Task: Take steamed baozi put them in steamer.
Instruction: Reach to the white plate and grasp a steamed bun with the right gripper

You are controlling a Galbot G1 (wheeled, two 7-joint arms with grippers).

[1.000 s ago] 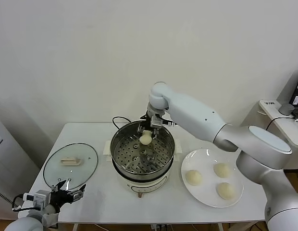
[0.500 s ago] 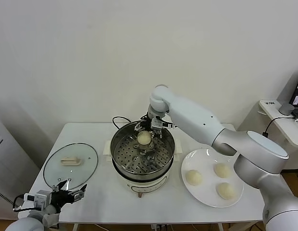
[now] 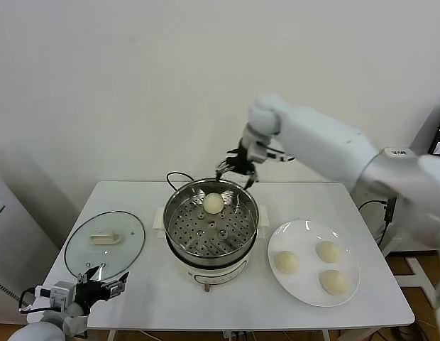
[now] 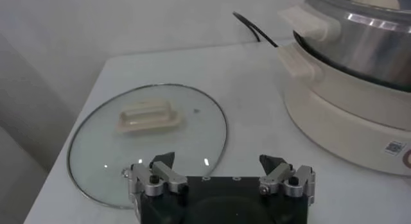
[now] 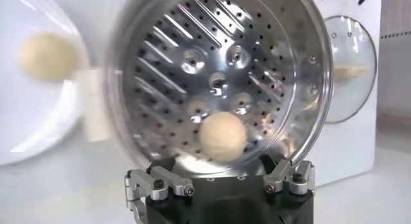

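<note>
Up and away goes the right tool: a moment ago it was low inside the round shiny steel steamer holding a bun, and now it hangs above the back rim with its fingers spread apart and nothing in them. One smooth round cream-white baozi now sits on the holey floor of the steamer, close to the back wall. Three more cream-white baozi wait on the flat white plate, just beside the steamer on the white counter. The left tool rests low at the counter's front corner, fingers apart and empty, near the round glass lid with its cream handle.

What could go wrong? The next bun might be dropped on top of the first one, or the arm might bump the steamer's rim on its way to the plate. A small sticker shows on the steamer's white base, but I can't read it.
</note>
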